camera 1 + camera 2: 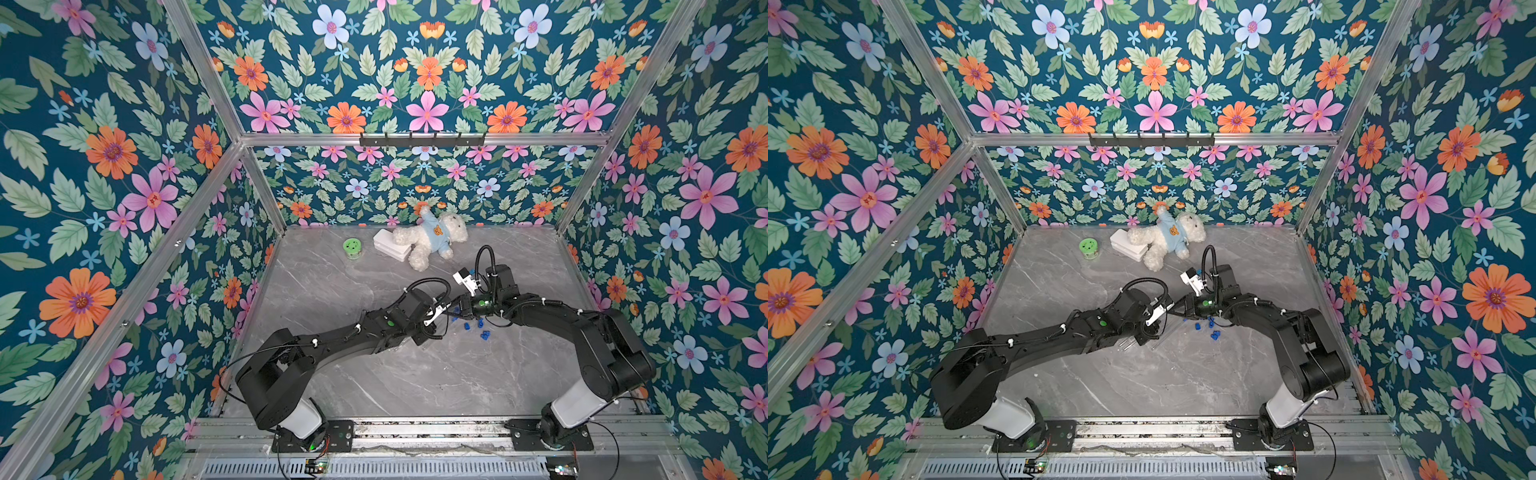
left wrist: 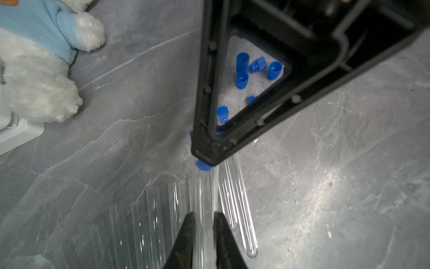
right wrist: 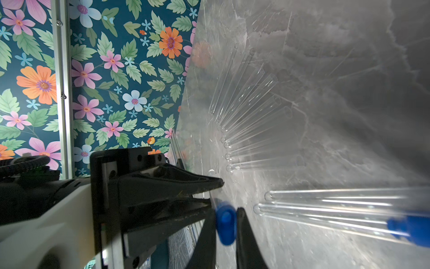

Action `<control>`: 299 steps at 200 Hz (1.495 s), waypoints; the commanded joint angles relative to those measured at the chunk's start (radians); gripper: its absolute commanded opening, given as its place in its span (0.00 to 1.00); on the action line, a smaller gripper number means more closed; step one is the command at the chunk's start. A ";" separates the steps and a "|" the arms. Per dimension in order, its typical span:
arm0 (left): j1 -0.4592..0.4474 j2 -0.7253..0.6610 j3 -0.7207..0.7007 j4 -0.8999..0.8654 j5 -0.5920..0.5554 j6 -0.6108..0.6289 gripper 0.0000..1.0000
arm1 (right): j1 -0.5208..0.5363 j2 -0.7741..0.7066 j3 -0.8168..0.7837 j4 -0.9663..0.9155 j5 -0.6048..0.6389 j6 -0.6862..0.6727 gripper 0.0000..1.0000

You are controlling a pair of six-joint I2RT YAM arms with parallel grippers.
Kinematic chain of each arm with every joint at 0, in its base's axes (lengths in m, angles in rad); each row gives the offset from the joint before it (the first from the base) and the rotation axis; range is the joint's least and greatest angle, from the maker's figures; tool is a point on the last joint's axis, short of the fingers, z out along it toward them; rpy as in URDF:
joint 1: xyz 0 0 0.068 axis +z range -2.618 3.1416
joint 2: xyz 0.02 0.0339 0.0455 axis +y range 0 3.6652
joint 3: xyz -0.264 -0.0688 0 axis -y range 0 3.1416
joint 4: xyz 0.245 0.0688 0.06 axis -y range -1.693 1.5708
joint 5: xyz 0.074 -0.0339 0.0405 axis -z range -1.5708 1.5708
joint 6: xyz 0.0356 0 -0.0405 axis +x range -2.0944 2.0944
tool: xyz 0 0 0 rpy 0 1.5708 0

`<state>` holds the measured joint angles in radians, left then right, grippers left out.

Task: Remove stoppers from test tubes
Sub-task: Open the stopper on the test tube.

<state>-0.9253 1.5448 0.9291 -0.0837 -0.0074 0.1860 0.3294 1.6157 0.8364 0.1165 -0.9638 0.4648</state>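
Your left gripper (image 2: 204, 214) clamps a test tube (image 2: 202, 198), your right gripper (image 3: 226, 209) pinches its blue stopper (image 3: 225, 223); right of centre in a top view several loose stoppers (image 1: 473, 326) lie beside them, and one capped tube (image 3: 325, 217) waits.

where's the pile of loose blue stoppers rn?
The loose blue stoppers lie clustered on the marble table, right of centre in both top views. They sit just beside the right arm, on the near side of the teddy bear.
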 commanded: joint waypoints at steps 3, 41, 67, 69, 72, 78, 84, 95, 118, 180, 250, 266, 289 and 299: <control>0.003 0.011 0.004 -0.072 -0.041 0.002 0.00 | -0.017 -0.033 -0.014 -0.004 0.056 -0.031 0.02; 0.002 0.016 0.003 -0.089 -0.049 -0.001 0.00 | -0.060 -0.061 -0.049 0.057 0.053 0.016 0.01; 0.000 0.016 0.002 -0.101 -0.055 0.001 0.00 | -0.075 -0.069 -0.060 0.068 0.054 0.027 0.01; 0.000 0.016 0.002 -0.102 -0.056 0.001 0.00 | -0.076 -0.071 -0.061 0.070 0.055 0.028 0.01; 0.000 0.017 0.003 -0.104 -0.058 0.000 0.00 | -0.077 -0.072 -0.062 0.070 0.057 0.028 0.01; -0.001 0.020 0.004 -0.110 -0.063 0.003 0.00 | -0.081 -0.074 -0.064 0.069 0.059 0.028 0.01; -0.003 0.024 0.006 -0.117 -0.069 0.005 0.00 | -0.082 -0.075 -0.063 0.067 0.061 0.028 0.01; -0.006 0.033 0.011 -0.128 -0.078 0.006 0.00 | -0.084 -0.077 -0.063 0.063 0.069 0.025 0.01; -0.010 0.054 0.017 -0.145 -0.091 0.010 0.00 | -0.084 -0.084 -0.057 0.035 0.092 0.006 0.01; -0.014 0.093 0.031 -0.185 -0.117 0.019 0.00 | -0.098 -0.098 -0.065 0.043 0.088 0.015 0.01; -0.020 0.093 0.034 -0.206 -0.140 0.027 0.00 | -0.105 -0.090 -0.056 0.012 0.109 0.002 0.01; -0.020 0.092 0.035 -0.201 -0.132 0.022 0.00 | -0.107 -0.087 -0.050 -0.018 0.141 -0.008 0.01; -0.020 0.092 0.043 -0.186 -0.095 0.001 0.00 | -0.108 -0.091 -0.028 -0.122 0.238 -0.062 0.01; -0.021 0.092 0.048 -0.183 -0.092 -0.011 0.00 | -0.108 -0.094 -0.019 -0.161 0.289 -0.082 0.01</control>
<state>-0.9447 1.6413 0.9638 -0.2661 -0.1257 0.2066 0.2214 1.5269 0.7986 0.0624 -0.7948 0.4507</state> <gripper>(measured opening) 0.176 0.131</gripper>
